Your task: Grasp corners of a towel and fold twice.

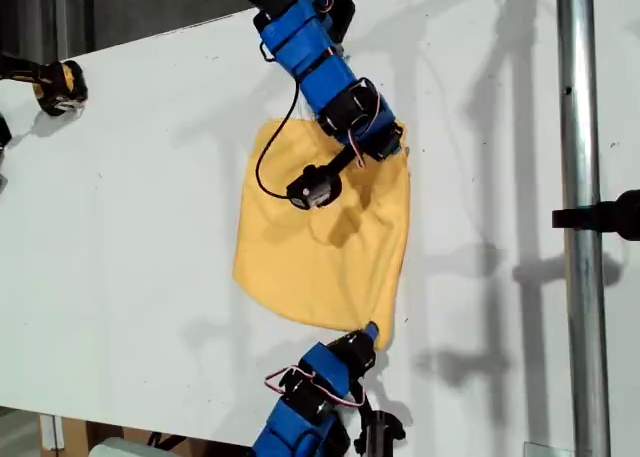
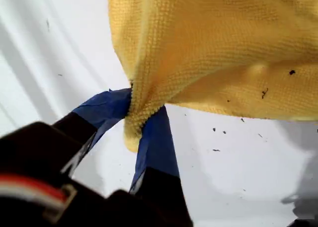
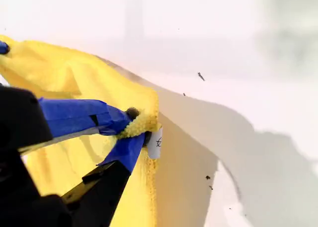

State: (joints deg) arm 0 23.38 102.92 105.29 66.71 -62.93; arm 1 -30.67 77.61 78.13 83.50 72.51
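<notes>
White tabletop (image 1: 140, 207) carries the yellow towel (image 1: 320, 247) near its middle; it's limp, light microfibre, best held by its corners. My first gripper (image 2: 141, 115) and my second gripper (image 3: 139, 125) each pinch one

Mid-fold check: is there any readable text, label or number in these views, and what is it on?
Nothing can be read for certain.
One small dark mark sits on a white tab at the tip of my second claw, beside the towel corner; it is too blurred to read.
No print shows on the towel, the table or my first claw.
</notes>
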